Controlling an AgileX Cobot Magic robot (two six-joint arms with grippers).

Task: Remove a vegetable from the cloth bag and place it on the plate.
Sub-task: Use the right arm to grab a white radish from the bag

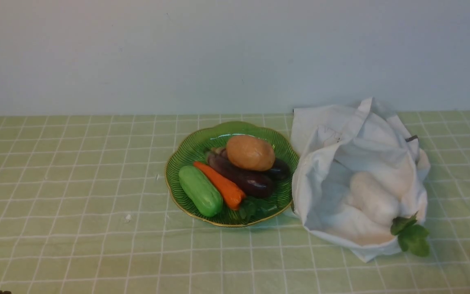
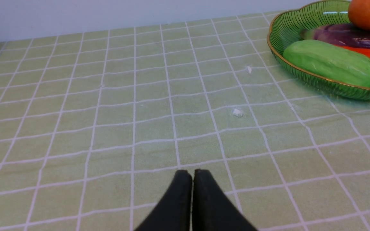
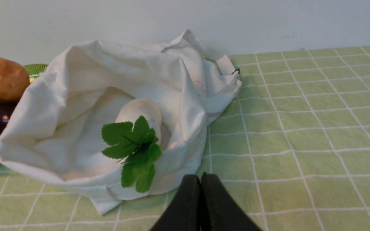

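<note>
The white radish (image 1: 373, 198) lies inside the open white cloth bag (image 1: 324, 134), its green leaves (image 1: 412, 237) hanging over the bag's front rim. It also shows in the right wrist view (image 3: 140, 112) inside the bag (image 3: 75, 80). The green glass plate (image 1: 182, 153) stands left of the bag and touches it; part of it shows in the left wrist view (image 2: 281, 25). My left gripper (image 2: 192, 172) is shut and empty over bare cloth, well short of the plate. My right gripper (image 3: 200, 176) is shut and empty, just short of the bag's front rim.
The plate holds a green cucumber (image 1: 200, 190), an orange carrot (image 1: 222, 185), a dark purple eggplant (image 1: 243, 177) and a tan potato (image 1: 250, 152). Small white scraps (image 2: 237, 112) lie on the green checked tablecloth (image 1: 76, 183). A pale wall (image 1: 218, 53) stands behind.
</note>
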